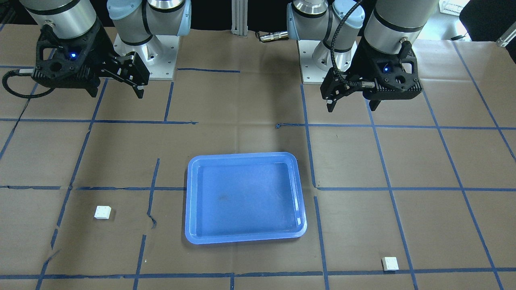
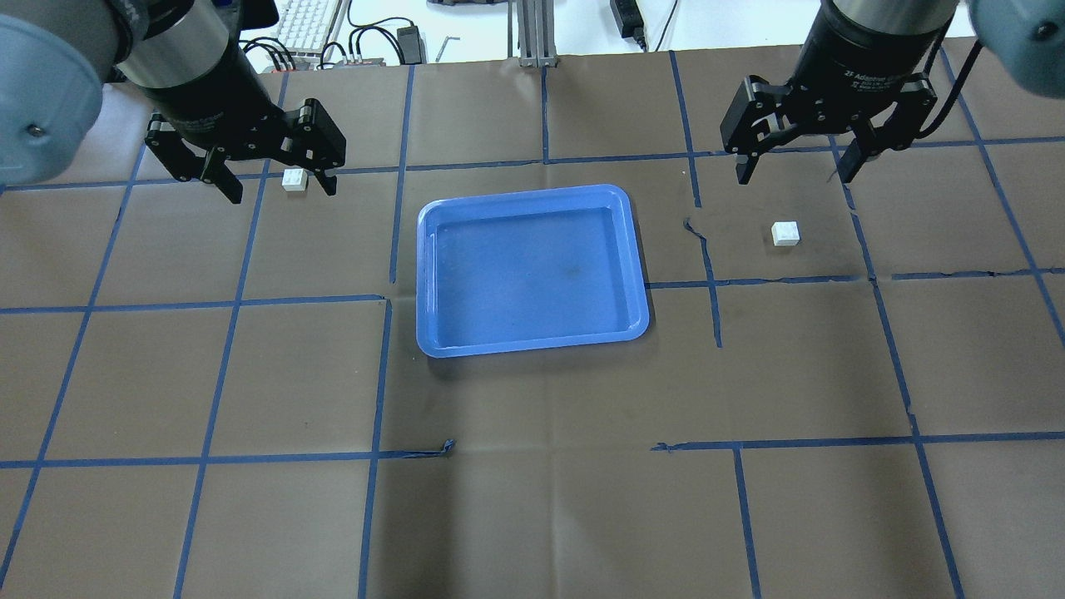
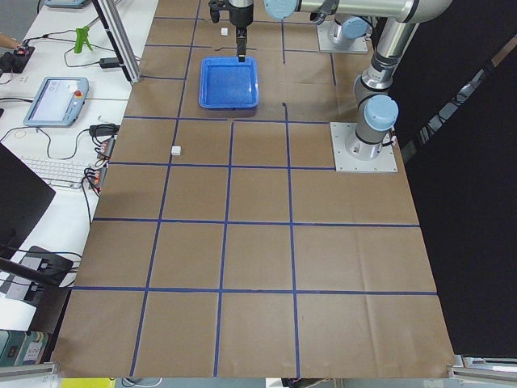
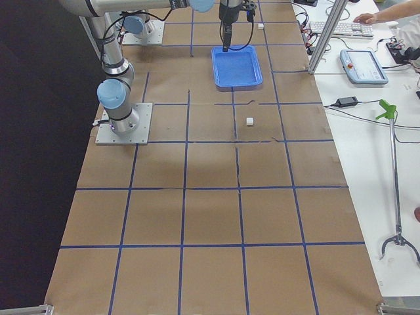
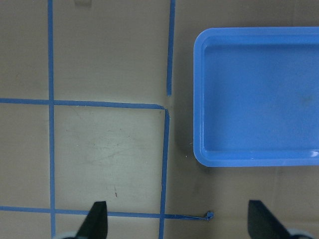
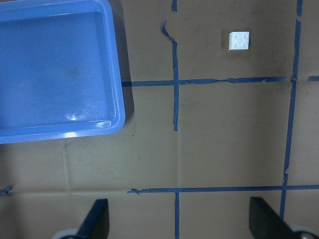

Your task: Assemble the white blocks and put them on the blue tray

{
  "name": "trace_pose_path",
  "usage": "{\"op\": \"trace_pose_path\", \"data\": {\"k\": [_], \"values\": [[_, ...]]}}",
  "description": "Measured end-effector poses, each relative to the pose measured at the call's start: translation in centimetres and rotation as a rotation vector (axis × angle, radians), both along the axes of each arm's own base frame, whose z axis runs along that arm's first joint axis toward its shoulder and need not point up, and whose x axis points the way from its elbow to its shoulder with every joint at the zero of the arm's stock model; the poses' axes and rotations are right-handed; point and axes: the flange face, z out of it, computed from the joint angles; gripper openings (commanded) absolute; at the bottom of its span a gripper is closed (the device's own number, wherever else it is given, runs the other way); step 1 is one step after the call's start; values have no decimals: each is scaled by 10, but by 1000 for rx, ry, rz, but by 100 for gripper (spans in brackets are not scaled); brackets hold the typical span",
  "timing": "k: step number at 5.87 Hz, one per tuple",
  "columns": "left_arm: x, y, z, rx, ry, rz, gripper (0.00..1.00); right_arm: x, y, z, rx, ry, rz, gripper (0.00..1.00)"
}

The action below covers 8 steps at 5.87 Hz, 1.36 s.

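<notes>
Left gripper point(image 2: 281, 190) and right gripper point(image 2: 795, 177) both hang wide open, empty. Seen from overhead, one white block point(image 2: 294, 179) lies at the blue tray's point(image 2: 423, 283) ten o'clock, the other white block point(image 2: 785, 234) at three o'clock. Bricks this tiny may skid or tilt under an off-centre pinch, spoiling stud alignment.

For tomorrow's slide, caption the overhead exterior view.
Left gripper and right gripper open, left white block and right white block flanking the empty blue tray.
</notes>
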Motion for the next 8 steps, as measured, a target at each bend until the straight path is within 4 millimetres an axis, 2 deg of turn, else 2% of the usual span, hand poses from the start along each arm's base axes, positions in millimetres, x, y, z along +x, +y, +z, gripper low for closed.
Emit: {"op": "trace_pose_path", "data": {"k": [5, 6, 7, 8], "values": [[7, -4, 1, -11, 2, -1, 99, -1, 1, -2, 14, 2, 7, 100], [14, -12, -4, -25, 1, -15, 99, -1, 0, -2, 8, -3, 71, 100], [29, -28, -18, -30, -3, -61, 99, -3, -2, -2, 1, -9, 198, 100], [57, -53, -41, -22, -4, -85, 99, -7, -5, -4, -2, -16, 335, 100]]}}
